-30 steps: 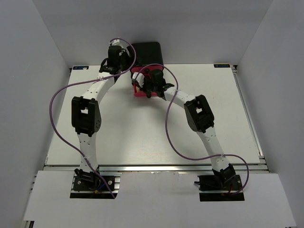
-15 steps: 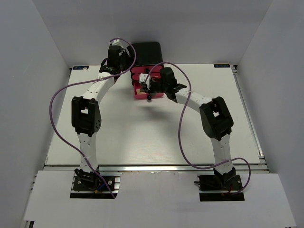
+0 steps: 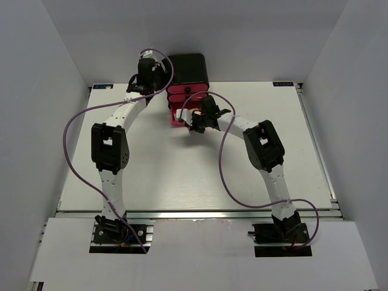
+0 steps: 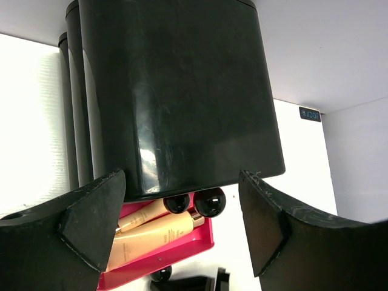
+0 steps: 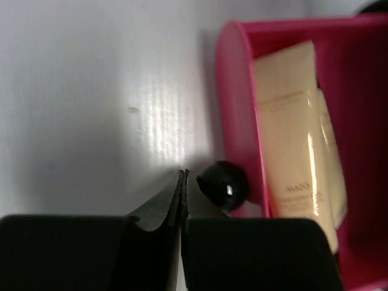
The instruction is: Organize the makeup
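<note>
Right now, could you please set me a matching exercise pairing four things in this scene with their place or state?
Things:
1. left end effector
2. right end effector
3. beige plastic tubes
4. round black knob

Places or states:
A. lying inside the open pink plastic drawer
B. shut, tips beside the knob
C. open, facing the glossy black box
D. just outside the drawer's wall

Pairs: 1-C, 2-B, 3-A, 4-D.
</note>
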You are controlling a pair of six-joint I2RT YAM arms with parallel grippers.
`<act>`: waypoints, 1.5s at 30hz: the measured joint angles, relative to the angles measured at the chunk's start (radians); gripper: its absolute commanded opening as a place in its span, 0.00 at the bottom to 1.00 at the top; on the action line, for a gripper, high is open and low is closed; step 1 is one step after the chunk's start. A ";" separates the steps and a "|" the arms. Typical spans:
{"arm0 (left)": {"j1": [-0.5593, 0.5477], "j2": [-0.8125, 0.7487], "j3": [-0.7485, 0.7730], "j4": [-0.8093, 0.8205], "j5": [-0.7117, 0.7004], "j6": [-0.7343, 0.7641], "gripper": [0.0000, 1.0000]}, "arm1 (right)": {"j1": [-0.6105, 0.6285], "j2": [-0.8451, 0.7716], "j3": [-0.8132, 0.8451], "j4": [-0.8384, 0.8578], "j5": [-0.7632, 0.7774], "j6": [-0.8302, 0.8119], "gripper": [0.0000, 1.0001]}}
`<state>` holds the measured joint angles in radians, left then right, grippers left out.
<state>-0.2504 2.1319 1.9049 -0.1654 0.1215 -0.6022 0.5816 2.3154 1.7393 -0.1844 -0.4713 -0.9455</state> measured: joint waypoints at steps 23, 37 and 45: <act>0.002 0.000 0.002 -0.011 0.000 0.000 0.84 | 0.036 0.227 0.241 0.323 0.441 0.183 0.00; 0.001 -0.219 -0.159 0.068 -0.017 -0.011 0.98 | -0.031 -0.340 -0.302 0.253 0.076 0.399 0.69; 0.016 -0.641 -0.533 0.170 -0.032 -0.027 0.98 | -0.192 -0.567 -0.268 -0.011 0.090 0.737 0.75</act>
<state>-0.2344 1.4910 1.3716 0.0044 0.0895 -0.6292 0.3901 1.7481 1.4715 -0.1955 -0.3813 -0.2085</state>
